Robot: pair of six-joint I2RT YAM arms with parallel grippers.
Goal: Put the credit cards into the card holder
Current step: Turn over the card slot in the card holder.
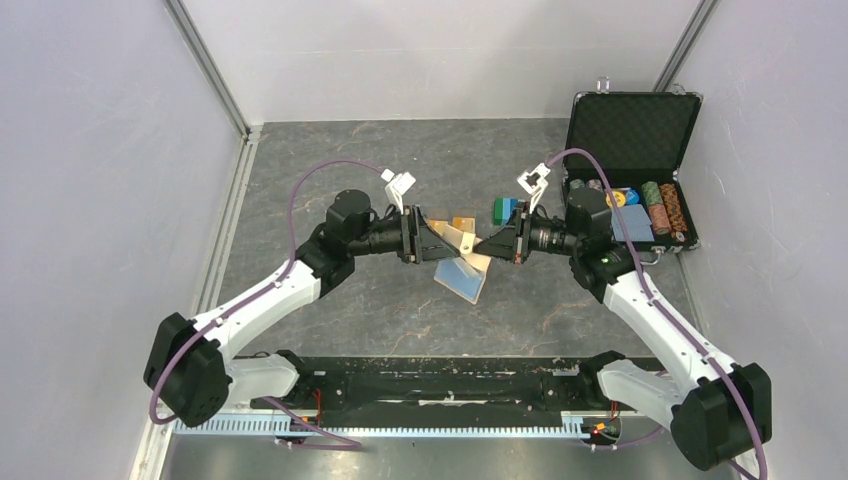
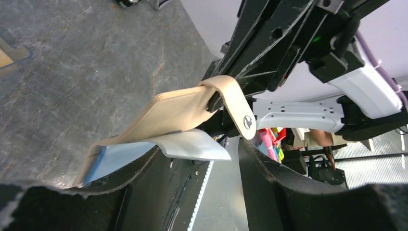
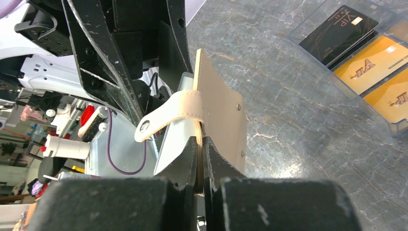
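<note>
Three credit cards [image 3: 358,62], one black and two orange-gold, lie flat side by side in a clear tray [image 3: 393,126] on the desk, just beyond the card holder [image 3: 221,115] toward the far edge. The holder hangs open above the desk's middle. Its tan flap is pinched edge-on in the right gripper [image 3: 199,144], and its pale-blue lining spills toward the left gripper [image 2: 197,159], whose jaws stand spread with nothing clamped. The left arm is free and nearer the tray, so it looks the likelier one to fetch a card.
</note>
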